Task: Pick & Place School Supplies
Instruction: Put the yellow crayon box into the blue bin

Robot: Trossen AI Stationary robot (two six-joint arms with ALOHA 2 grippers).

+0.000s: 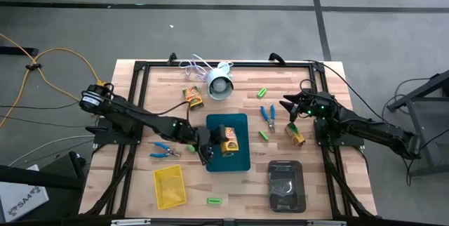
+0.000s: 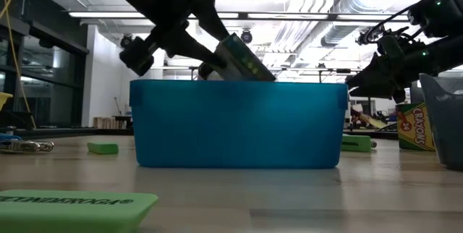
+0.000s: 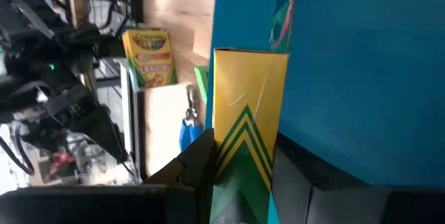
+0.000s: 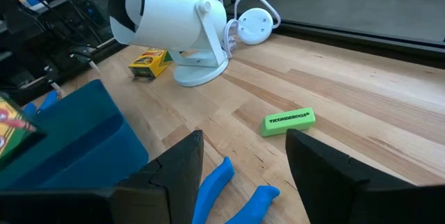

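Left gripper (image 1: 219, 145): pinching crayon box (image 1: 229, 142) over teal tray (image 1: 238, 122).
Release: lower inside walls, then spread.
Right gripper (image 1: 289, 104): spread, waiting.

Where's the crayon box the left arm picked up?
In the high view the crayon box sits over the teal tray at table centre, gripped in the left gripper. The low view shows it tilted above the tray's rim.
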